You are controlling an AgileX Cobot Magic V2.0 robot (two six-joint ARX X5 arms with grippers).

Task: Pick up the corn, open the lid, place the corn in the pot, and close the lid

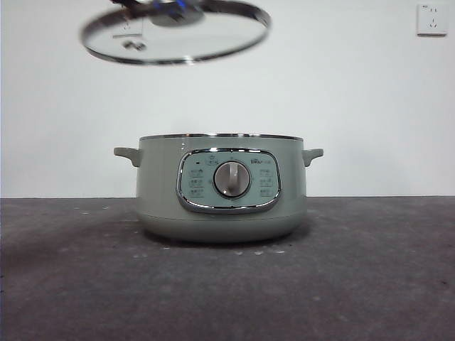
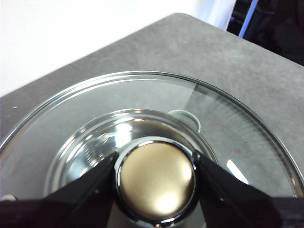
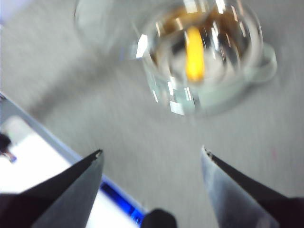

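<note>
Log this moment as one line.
left tool: shut on lid knob, lid held high above pot | corn: inside pot | right tool: open, empty, away from the pot | next: close lid

clear glass lid [image 1: 178, 35] with chrome rim, glossy sage pot [image 1: 222, 188], matt grey table [image 1: 370, 284]

Front camera: low, level across the tabletop [image 1: 370, 284], pot [image 1: 222, 188] close and centred. Left wrist camera: looks steeply down, very near the lid [image 2: 156, 123]. Right wrist camera: high, blurred, looking down into the pot [image 3: 204, 57]. All three share the pot.
</note>
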